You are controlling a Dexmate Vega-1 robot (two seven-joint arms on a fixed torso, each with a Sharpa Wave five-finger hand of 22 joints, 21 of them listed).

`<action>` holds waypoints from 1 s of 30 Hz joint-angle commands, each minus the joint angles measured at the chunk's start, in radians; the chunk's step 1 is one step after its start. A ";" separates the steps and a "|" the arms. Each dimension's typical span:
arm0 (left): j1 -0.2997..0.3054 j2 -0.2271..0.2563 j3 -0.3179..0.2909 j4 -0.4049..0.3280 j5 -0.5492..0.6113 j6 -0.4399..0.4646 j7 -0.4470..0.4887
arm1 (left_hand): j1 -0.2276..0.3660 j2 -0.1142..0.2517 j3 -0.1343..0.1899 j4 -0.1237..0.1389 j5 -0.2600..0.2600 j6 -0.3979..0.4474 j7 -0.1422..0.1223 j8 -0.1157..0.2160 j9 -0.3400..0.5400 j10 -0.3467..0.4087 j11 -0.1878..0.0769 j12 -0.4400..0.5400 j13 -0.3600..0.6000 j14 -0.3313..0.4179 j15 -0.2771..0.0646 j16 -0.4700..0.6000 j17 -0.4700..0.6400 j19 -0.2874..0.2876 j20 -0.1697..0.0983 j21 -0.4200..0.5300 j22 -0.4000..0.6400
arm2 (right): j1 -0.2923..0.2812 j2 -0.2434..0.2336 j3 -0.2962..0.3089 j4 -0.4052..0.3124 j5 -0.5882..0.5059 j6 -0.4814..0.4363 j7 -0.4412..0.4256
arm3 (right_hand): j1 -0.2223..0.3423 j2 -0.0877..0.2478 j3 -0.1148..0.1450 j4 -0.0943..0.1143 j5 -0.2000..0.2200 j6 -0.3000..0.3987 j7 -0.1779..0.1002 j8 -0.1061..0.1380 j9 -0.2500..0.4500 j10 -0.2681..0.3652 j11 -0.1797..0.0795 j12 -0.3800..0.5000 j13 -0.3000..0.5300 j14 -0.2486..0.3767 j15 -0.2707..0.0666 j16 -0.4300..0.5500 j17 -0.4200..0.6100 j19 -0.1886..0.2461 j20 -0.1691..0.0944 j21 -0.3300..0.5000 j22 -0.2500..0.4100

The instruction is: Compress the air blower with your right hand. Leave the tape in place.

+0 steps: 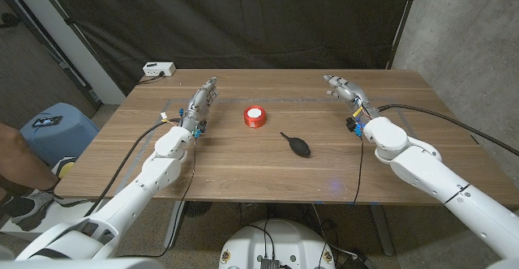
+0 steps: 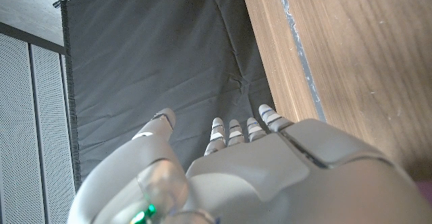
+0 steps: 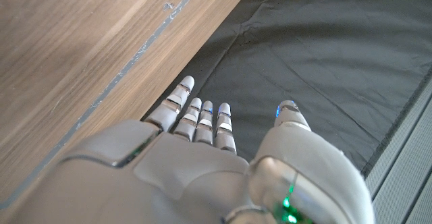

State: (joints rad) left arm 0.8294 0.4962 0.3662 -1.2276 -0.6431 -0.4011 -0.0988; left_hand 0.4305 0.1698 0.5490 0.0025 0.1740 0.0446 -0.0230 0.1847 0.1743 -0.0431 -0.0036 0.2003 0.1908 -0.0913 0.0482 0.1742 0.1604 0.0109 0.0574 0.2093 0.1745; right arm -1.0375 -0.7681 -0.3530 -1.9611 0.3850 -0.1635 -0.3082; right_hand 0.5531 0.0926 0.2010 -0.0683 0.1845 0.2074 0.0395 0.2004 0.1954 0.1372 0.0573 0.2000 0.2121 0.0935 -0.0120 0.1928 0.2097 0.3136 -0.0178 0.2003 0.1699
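Black air blower (image 1: pixel 297 145) is lying left of the empty right hand (image 1: pixel 344 90) (nearer the robot too). Its fingers are sitting apart; red tape (image 1: pixel 255 117) is lying beyond.

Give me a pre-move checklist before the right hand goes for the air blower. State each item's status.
1. Right hand holds nothing, fingers extended: ok.
2. Air blower lies free on the table, nothing on or against it: ok.
3. Path from the right hand to the blower has nothing in it: ok.
4. Red tape sits apart from the blower, on its far left side, so a reach from the right should miss it: ok.
5. Left hand waits well away from the blower and tape, holding nothing: ok.
6. Whether the blower's bulb will roll when pressed: cannot tell.
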 commanded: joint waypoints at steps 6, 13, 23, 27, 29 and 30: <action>-0.011 -0.005 0.008 0.004 0.007 0.001 -0.006 | 0.014 0.001 0.001 -0.010 0.005 0.010 0.004 0.002 0.006 0.002 0.001 0.006 -0.001 -0.001 -0.004 0.002 0.006 0.003 0.003 -0.002 0.004 | -0.016 -0.074 -0.008 -0.171 -0.062 -0.234 -0.075 | 0.020 -0.002 0.003 -0.021 -0.002 -0.004 0.005 0.005 0.003 0.000 -0.005 0.005 0.002 -0.019 0.009 -0.002 -0.001 -0.012 0.008 -0.009 0.004; -0.014 -0.011 0.014 0.008 0.006 0.007 -0.008 | 0.014 0.002 0.001 -0.012 0.005 0.011 0.003 0.002 0.006 0.003 0.000 0.006 -0.001 0.000 -0.005 0.002 0.006 0.004 0.003 -0.003 0.004 | -0.022 -0.098 -0.009 -0.222 -0.086 -0.307 -0.092 | 0.018 -0.003 0.001 -0.023 -0.004 -0.006 0.008 0.004 0.004 0.002 0.001 0.006 0.003 -0.019 0.011 0.000 -0.001 -0.017 0.012 -0.010 0.005; -0.020 -0.017 0.016 0.017 0.012 0.003 -0.001 | 0.015 0.002 0.002 -0.016 0.005 0.015 0.005 0.003 0.006 0.007 0.001 0.007 -0.001 0.001 -0.006 0.003 0.006 0.003 0.004 -0.004 0.004 | -0.005 -0.109 -0.032 -0.275 -0.116 -0.420 -0.109 | 0.017 -0.008 -0.002 -0.028 -0.005 0.002 0.013 0.007 0.004 0.008 0.005 0.010 0.005 -0.025 0.015 0.000 -0.002 -0.026 0.018 -0.012 0.005; -0.020 -0.015 0.015 0.013 0.017 -0.002 0.004 | 0.015 0.003 0.001 -0.017 0.005 0.015 0.006 0.003 0.006 0.007 0.002 0.007 -0.001 0.001 -0.006 0.002 0.006 0.003 0.004 -0.004 0.004 | 0.005 -0.113 -0.046 -0.291 -0.131 -0.451 -0.110 | 0.019 -0.009 -0.002 -0.031 -0.005 0.007 0.015 0.009 0.004 0.014 0.006 0.013 0.006 -0.026 0.016 0.001 -0.003 -0.028 0.019 -0.011 0.005; -0.020 -0.015 0.015 0.012 0.022 -0.006 0.008 | 0.015 0.003 0.001 -0.018 0.005 0.016 0.006 0.003 0.006 0.007 0.002 0.007 -0.002 0.001 -0.005 0.002 0.006 0.003 0.004 -0.004 0.004 | 0.013 -0.115 -0.060 -0.300 -0.147 -0.470 -0.113 | 0.020 -0.010 -0.002 -0.033 -0.005 0.011 0.016 0.011 0.004 0.017 0.010 0.014 0.007 -0.023 0.018 0.003 -0.003 -0.027 0.020 -0.010 0.005; -0.020 -0.015 0.015 0.012 0.022 -0.008 0.008 | 0.015 0.003 0.001 -0.018 0.005 0.016 0.006 0.003 0.006 0.007 0.003 0.007 -0.002 0.001 -0.006 0.002 0.006 0.003 0.004 -0.004 0.004 | 0.018 -0.114 -0.067 -0.305 -0.155 -0.482 -0.116 | 0.022 -0.009 -0.001 -0.035 -0.005 0.013 0.018 0.011 0.004 0.020 0.015 0.016 0.008 -0.022 0.019 0.004 -0.004 -0.027 0.019 -0.010 0.005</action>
State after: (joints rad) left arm 0.8129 0.4829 0.3800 -1.2151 -0.6324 -0.3989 -0.1020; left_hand 0.4345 0.1739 0.5491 -0.0115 0.1740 0.0500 -0.0177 0.1846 0.1743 -0.0394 0.0002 0.2003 0.1859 -0.0875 0.0445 0.1742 0.1604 0.0107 0.0572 0.2093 0.1744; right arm -1.0458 -0.8685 -0.3806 -2.2118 0.2865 -0.5236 -0.4050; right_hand 0.5648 0.0886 0.1977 -0.0943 0.1807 0.2109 0.0541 0.2011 0.1979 0.1457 0.0657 0.2085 0.2169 0.0699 0.0005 0.1928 0.2044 0.2902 0.0054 0.1955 0.1699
